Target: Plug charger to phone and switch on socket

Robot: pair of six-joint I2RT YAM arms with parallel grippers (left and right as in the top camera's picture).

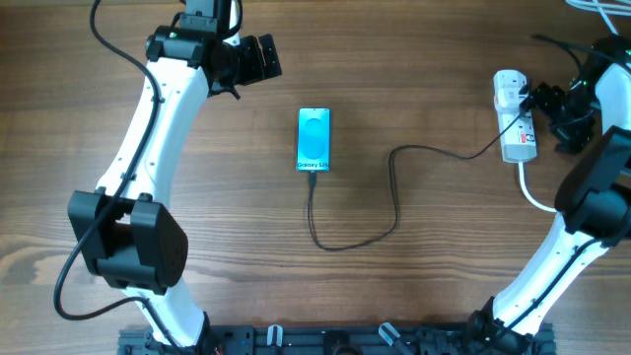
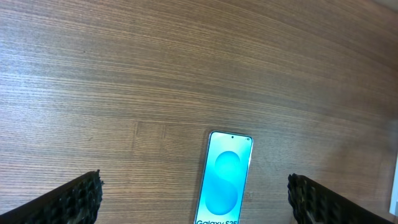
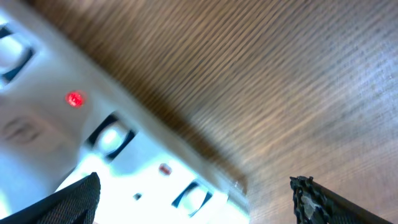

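Observation:
The phone (image 1: 314, 140) lies flat mid-table, turquoise screen up; it also shows in the left wrist view (image 2: 225, 180). The thin black charger cable (image 1: 394, 187) runs from the phone's near end, loops, and leads to a black plug in the white socket strip (image 1: 515, 123) at the right. My left gripper (image 1: 258, 59) is open and empty, up and left of the phone; its fingers (image 2: 194, 199) hang well above the table. My right gripper (image 1: 562, 113) is open right beside the socket; the right wrist view shows the strip (image 3: 118, 155) close up with a lit red lamp (image 3: 74, 99).
A thick white cable (image 1: 532, 192) runs from the socket under the right forearm. More cables hang at the top right corner (image 1: 592, 10). Wooden tabletop (image 1: 227, 197) all round.

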